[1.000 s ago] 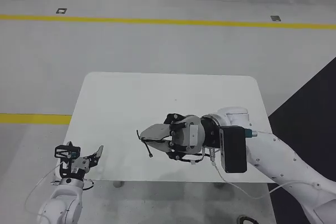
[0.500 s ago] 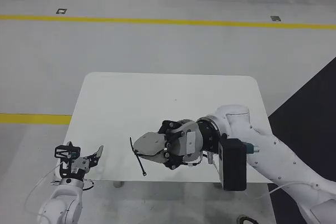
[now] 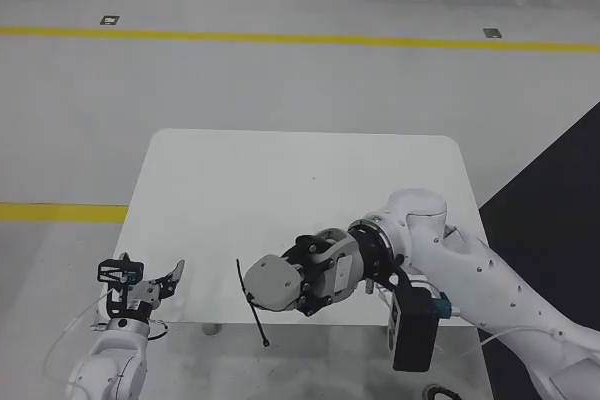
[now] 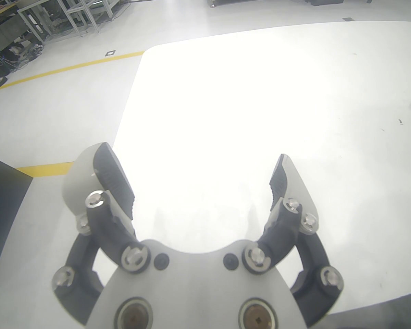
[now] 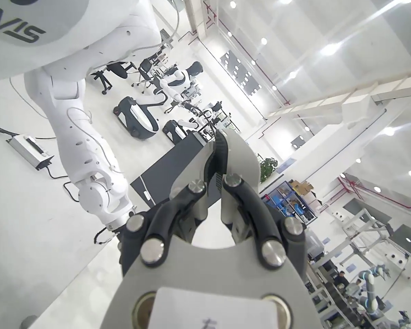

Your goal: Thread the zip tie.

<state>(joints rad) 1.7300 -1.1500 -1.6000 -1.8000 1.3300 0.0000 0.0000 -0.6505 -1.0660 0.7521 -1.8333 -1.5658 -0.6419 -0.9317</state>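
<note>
A thin black zip tie (image 3: 260,325) is pinched in my right gripper (image 3: 252,285), which is shut on it near the front edge of the white table (image 3: 280,180). The tie runs slantwise, and its lower end sticks out past the front edge over the floor. In the right wrist view the right gripper (image 5: 220,138) has its fingers pressed together and points up into the room. My left gripper (image 3: 148,284) stands open off the table's front left corner. In its own view the left gripper (image 4: 191,159) has nothing between its fingers and faces the table (image 4: 260,87).
The tabletop is bare white with rounded corners. A dark panel (image 3: 580,170) stands right of the table. Yellow floor lines (image 3: 50,211) run behind and to the left of it.
My right gripper has shifted slightly toward the table's front edge and turned a little, carrying the zip tie, whose lower end now hangs past the edge. The left arm has kept still.
</note>
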